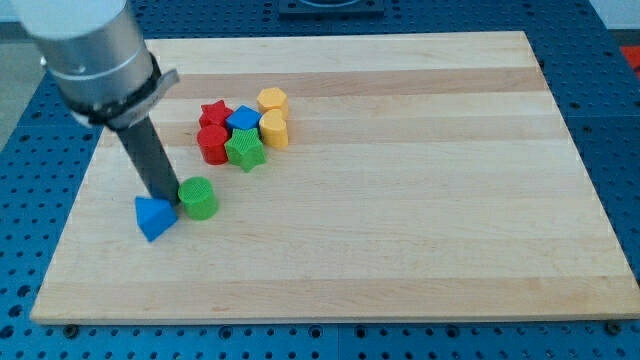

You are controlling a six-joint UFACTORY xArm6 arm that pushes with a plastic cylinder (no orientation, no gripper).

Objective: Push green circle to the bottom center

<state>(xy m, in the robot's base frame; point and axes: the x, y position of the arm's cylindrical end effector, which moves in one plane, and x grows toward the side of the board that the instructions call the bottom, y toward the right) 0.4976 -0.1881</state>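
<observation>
The green circle lies on the wooden board at the view's left, about mid-height. A blue triangle lies just left of it and slightly lower. My tip rests between the two, touching or nearly touching the green circle's left side and the blue triangle's top. The dark rod rises up and to the left from there to the grey arm.
A cluster of blocks sits above and right of the circle: a red star, a red block, a blue block, a green star and two yellow blocks. The board's bottom edge runs along the view's bottom.
</observation>
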